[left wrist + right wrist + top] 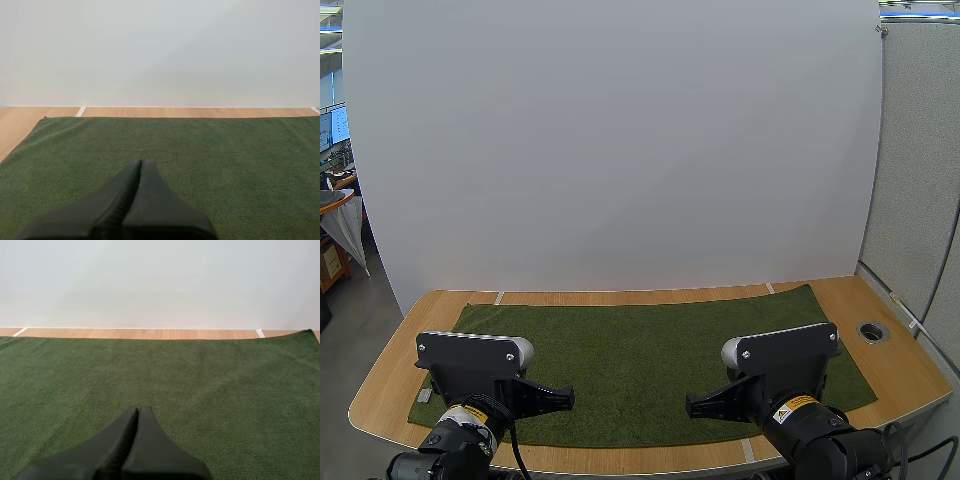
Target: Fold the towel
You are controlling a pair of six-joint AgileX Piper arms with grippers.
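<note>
The soft dark-green cloth towel (pixel 640 345) is spread flat on the wooden worktop (pixel 895 372) under and ahead of the left gripper (pixel 568 398) and right gripper (pixel 690 405), both closed empty, and is judged limp, light, best pinched at its corners.

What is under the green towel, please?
The green towel lies flat on the wooden table, whose bare wood shows around the towel's edges. Whatever is beneath the towel's middle is covered and cannot be seen.
</note>
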